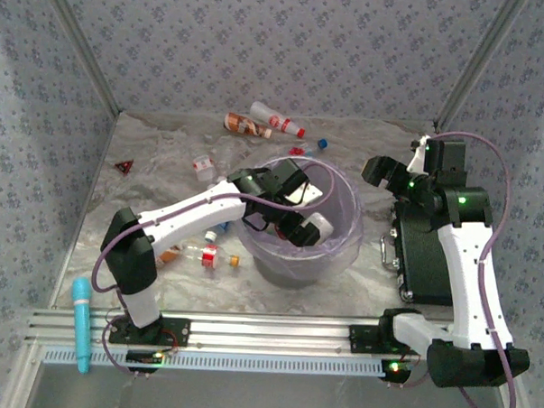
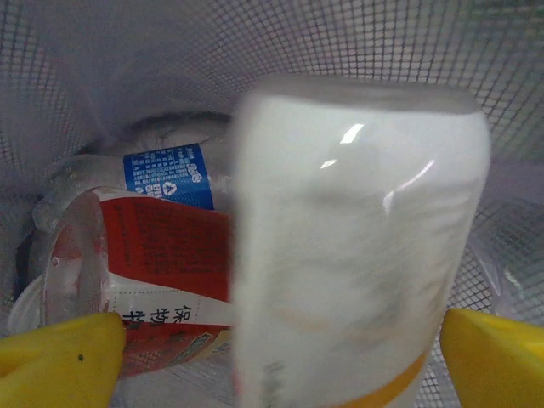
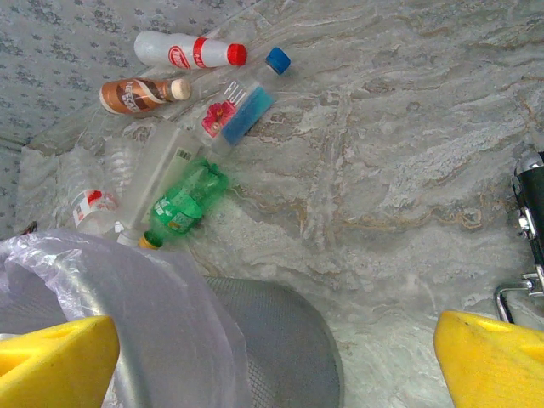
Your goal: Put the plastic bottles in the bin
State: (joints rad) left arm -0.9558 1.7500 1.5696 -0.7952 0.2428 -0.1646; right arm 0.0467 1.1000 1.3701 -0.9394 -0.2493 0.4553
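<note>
- The left gripper (image 1: 296, 228) hangs over the bin (image 1: 345, 194), inside its rim
- Its yellow fingers (image 2: 59, 353) stand wide apart; a white bottle (image 2: 357, 246) is between them, blurred, with a clear gap to the left finger, so I judge it is released and dropping, not gripped
- Under it, at the bottom of the bin, lie a red-label bottle (image 2: 161, 272) and a blue-label bottle (image 2: 170, 174), so at least two are already in, and the white one is the third
- The right gripper (image 1: 391, 173) is beside the bin on the right, above bare table, next to a black case (image 1: 428, 256); its fingers (image 3: 51, 357) are fully open with nothing between them
- Left on the table behind the bin: a white bottle with red cap (image 3: 187, 53), a brown bottle (image 3: 140, 93), a clear bottle with blue cap (image 3: 242, 102), a green bottle (image 3: 183, 204) and a crushed clear one (image 3: 89, 208) just beside the bin
- More bottles (image 1: 207, 254) lie near the left arm, at the left of the bin
- My judgement: the task is in the early half; most bottles are not yet collected
- The red triangle (image 1: 123, 166) and the blue stick (image 1: 82, 322) are not bottles and should stay where they are
</note>
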